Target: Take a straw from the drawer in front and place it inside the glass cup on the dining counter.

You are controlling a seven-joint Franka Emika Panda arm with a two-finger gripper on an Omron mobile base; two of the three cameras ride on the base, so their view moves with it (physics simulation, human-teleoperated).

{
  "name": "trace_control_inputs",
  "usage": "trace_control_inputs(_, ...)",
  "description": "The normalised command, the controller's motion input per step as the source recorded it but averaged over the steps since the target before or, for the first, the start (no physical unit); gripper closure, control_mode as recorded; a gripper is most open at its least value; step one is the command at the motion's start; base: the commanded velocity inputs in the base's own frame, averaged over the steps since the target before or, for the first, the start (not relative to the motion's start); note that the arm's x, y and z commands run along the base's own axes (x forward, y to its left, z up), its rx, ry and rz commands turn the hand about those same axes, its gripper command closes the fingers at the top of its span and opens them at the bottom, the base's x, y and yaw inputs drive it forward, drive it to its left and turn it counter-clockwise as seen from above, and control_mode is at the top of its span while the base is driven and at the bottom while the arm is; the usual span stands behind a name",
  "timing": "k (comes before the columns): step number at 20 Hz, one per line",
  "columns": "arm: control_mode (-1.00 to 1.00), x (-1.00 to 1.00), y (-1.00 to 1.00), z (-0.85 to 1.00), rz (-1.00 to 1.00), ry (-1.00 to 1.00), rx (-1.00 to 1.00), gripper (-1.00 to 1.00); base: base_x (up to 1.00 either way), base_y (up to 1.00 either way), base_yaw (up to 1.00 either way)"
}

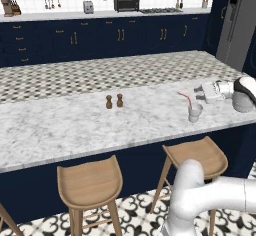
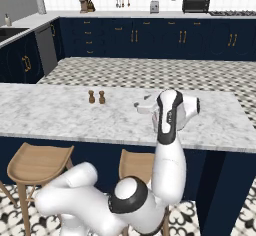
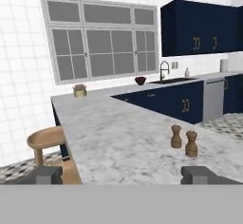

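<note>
Straw in glass cup on dining counter, shakers to its left.

In the right base view the arm hides the glass cup beside the claw; the hand view shows its 2 fingertips near the bottom edge.

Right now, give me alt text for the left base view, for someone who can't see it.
A red straw stands in a glass cup on a long marble dining counter, with the open, empty gripper level beside it at the right. Two brown shakers stand mid-counter; wooden stools sit below.
</note>
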Motion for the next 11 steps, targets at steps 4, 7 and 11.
trace_control_inputs(4,-1.00,0.00,0.62,0.04,-0.06,0.01,-0.10,-1.00,0.00,0.00,0.00)
trace_control_inputs(7,-1.00,0.00,0.69,0.00,-0.03,0.07,-0.13,-1.00,0.00,0.00,0.00)
trace_control_inputs(11,-1.00,0.00,0.69,0.00,0.00,0.10,-0.13,-1.00,0.00,0.00,0.00)
